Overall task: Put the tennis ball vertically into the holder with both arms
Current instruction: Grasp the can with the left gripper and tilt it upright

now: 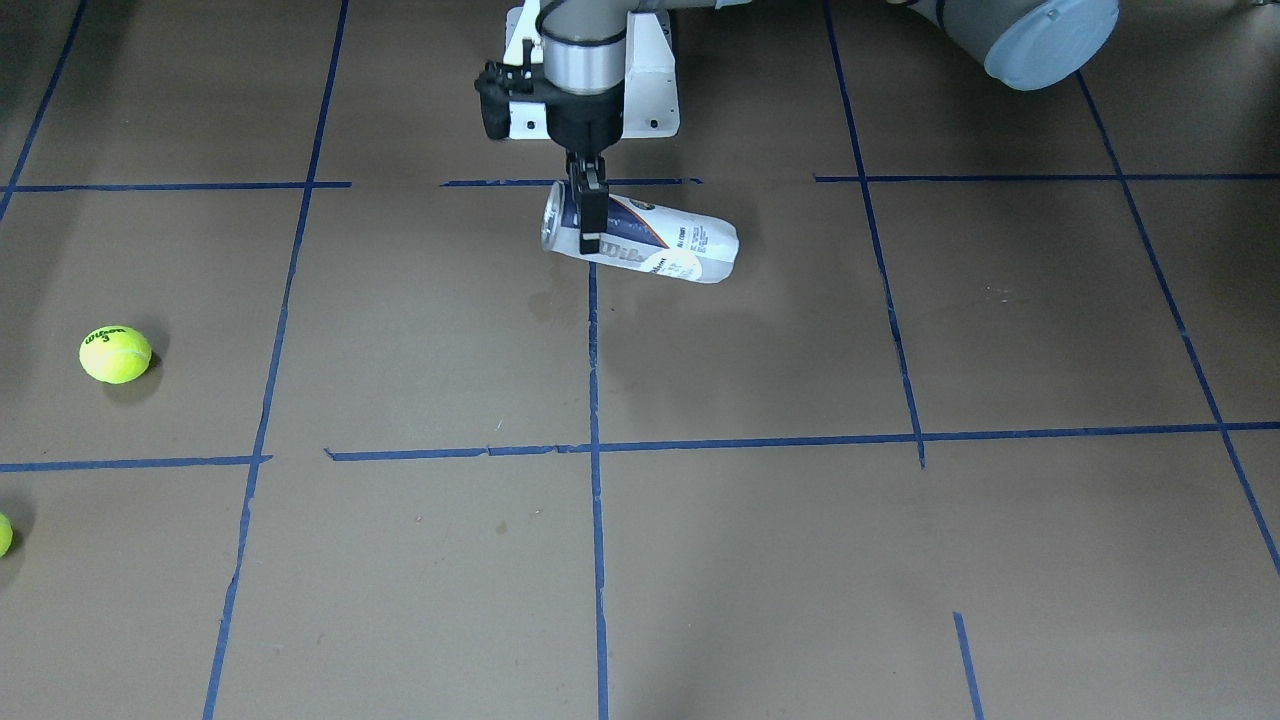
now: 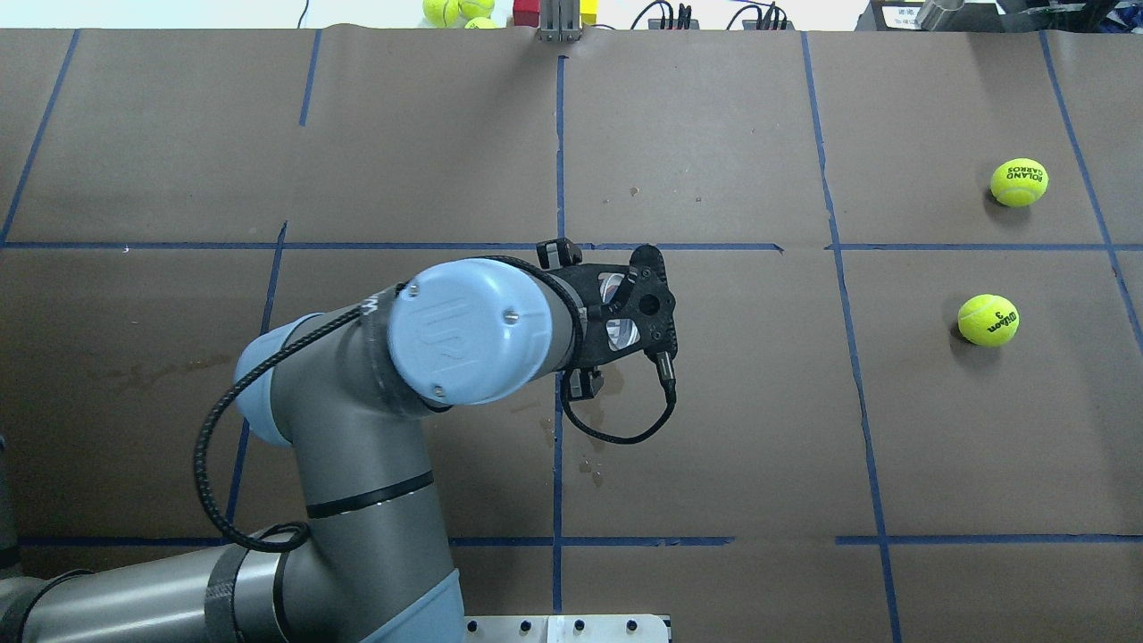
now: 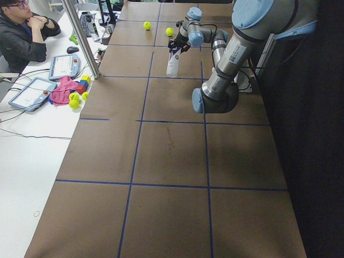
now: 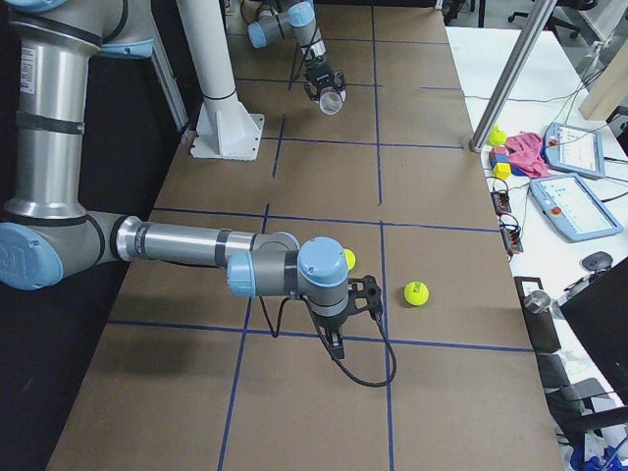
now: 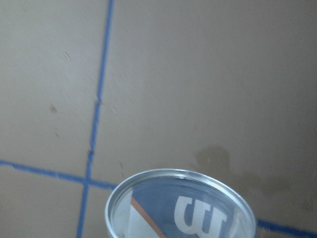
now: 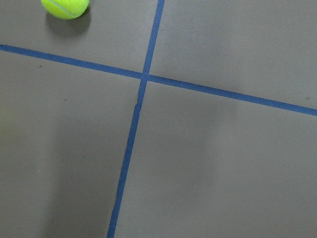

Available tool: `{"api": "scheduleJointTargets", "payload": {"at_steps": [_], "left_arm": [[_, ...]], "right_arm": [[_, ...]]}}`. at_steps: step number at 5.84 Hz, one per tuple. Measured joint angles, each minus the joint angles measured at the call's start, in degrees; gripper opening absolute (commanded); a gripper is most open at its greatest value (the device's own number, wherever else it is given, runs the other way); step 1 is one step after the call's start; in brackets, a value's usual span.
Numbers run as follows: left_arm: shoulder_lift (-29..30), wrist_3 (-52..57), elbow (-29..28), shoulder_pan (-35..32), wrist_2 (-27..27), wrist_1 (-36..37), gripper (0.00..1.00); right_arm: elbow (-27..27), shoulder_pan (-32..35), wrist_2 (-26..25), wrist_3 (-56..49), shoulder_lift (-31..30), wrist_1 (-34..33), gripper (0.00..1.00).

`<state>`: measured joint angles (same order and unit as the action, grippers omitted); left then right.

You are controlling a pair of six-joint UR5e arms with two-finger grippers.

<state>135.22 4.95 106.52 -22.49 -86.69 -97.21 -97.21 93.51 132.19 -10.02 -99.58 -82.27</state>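
Two tennis balls, a nearer ball (image 2: 987,320) and a farther ball (image 2: 1018,181), lie loose on the robot's right side of the table (image 1: 400,580). They are near our right gripper (image 4: 337,343), whose fingers we cannot judge as spread or closed. Our left gripper (image 1: 590,215) pinches the holder (image 1: 660,250) just behind its open rim at mid-table, the tube tipped sideways. We judge it could swivel or slip in that narrow pinch when stood upright, and a nudged ball could roll away.

Holder (image 1: 665,250) central, tennis balls (image 2: 988,320) rightward
Holder in left gripper (image 1: 588,235) over the worktop's (image 2: 714,446) middle; both balls (well apart from it) near the right edge.
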Motion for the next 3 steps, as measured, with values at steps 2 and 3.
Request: {"api": "scheduleJointTargets", "payload": {"at_steps": [2, 3], "left_arm": [[-3.0, -11.2, 0.0, -1.3, -0.2, -22.5, 0.70], [-3.5, -19.4, -1.0, -1.4, -0.2, -31.6, 0.70]], "right_arm": [[0.0, 0.0, 0.0, 0.0, 0.1, 0.0, 1.00], [0.0, 0.0, 0.0, 0.0, 0.1, 0.0, 1.00]]}}
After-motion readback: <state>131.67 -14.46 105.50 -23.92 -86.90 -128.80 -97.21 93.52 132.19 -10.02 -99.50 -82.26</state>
